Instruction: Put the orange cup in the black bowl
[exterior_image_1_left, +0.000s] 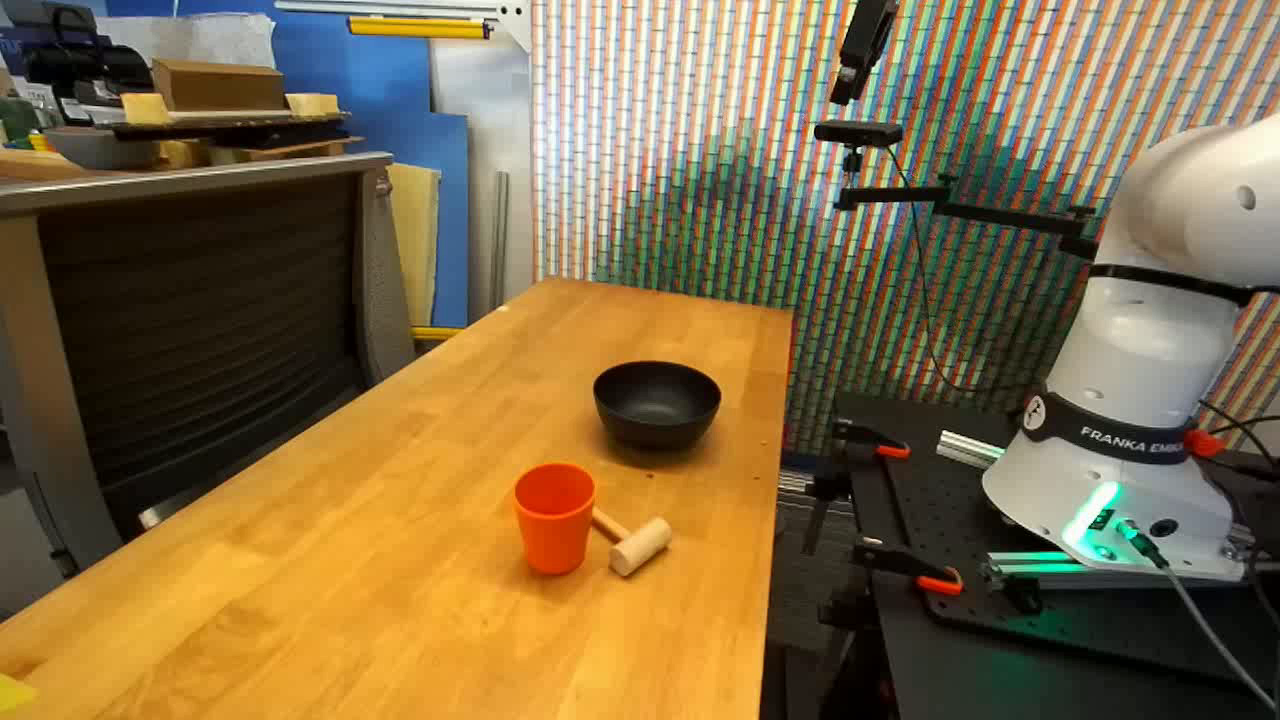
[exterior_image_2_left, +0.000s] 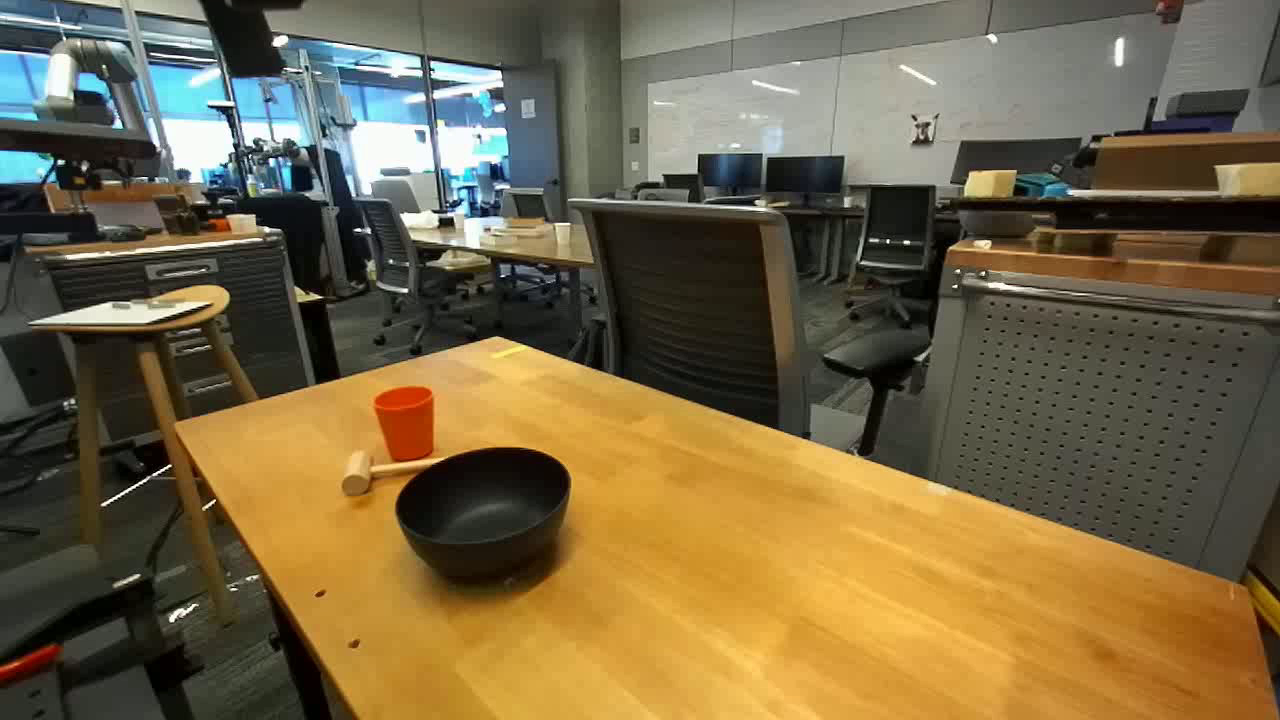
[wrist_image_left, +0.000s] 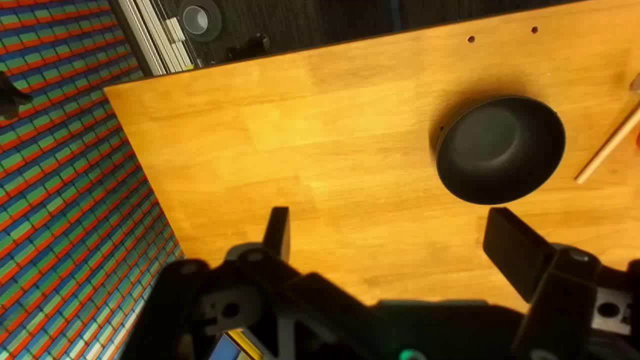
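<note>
Wrist view shows the claw (wrist_image_left: 389, 212) spread wide. On the table (exterior_image_1_left: 400, 520), the orange cup (exterior_image_1_left: 555, 530) stands mouth up, long axis vertical, near the black bowl (exterior_image_1_left: 657, 410); the arm (exterior_image_1_left: 1150, 345) reads "FRANKA".

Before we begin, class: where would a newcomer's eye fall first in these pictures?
Probably on the bright orange cup, upright on the wooden table beside a pale mallet. The black bowl sits nearby on the same table. In an exterior view, a multicolored striped backdrop rises beyond the table's far end.
</note>
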